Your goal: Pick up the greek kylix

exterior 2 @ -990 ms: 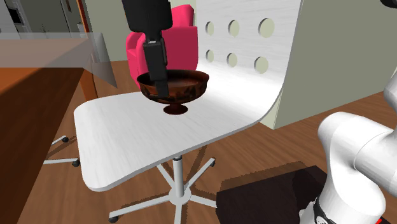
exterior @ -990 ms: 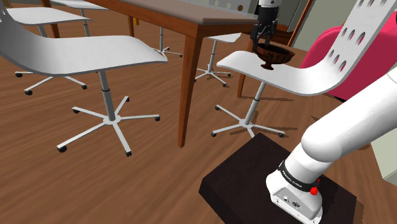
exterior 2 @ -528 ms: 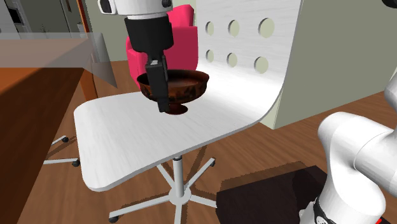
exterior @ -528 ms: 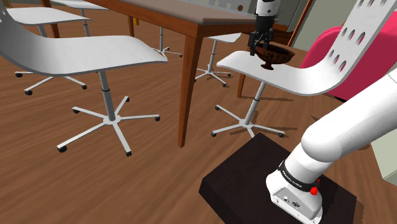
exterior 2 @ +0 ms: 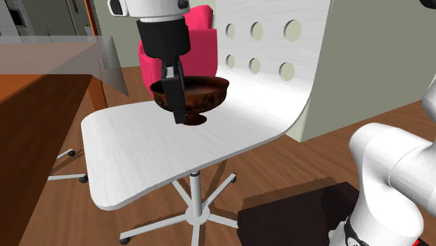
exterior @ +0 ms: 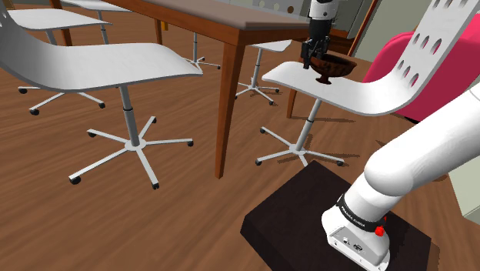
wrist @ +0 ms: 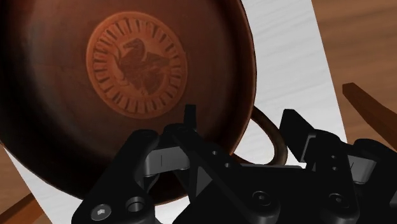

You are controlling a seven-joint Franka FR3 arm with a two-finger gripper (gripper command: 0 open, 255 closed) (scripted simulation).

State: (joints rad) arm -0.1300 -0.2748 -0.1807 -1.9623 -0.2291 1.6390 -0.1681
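Two black fingers of the pincer (exterior 2: 178, 112) stand spread astride the near rim of the dark brown kylix (exterior 2: 206, 94), upright on the white chair seat (exterior 2: 140, 154). A rim grip suits so wide a bowl, I judge. The wrist view adds its painted medallion (wrist: 137, 63), a loop handle (wrist: 275, 143), and bare seat between rim and one finger.

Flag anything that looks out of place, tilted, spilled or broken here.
The dark brown footed bowl stands upright on a white swivel chair's seat, not on the brown wooden table beside it: an odd perch. The black gripper straddles its rim. Nothing looks spilled or broken.
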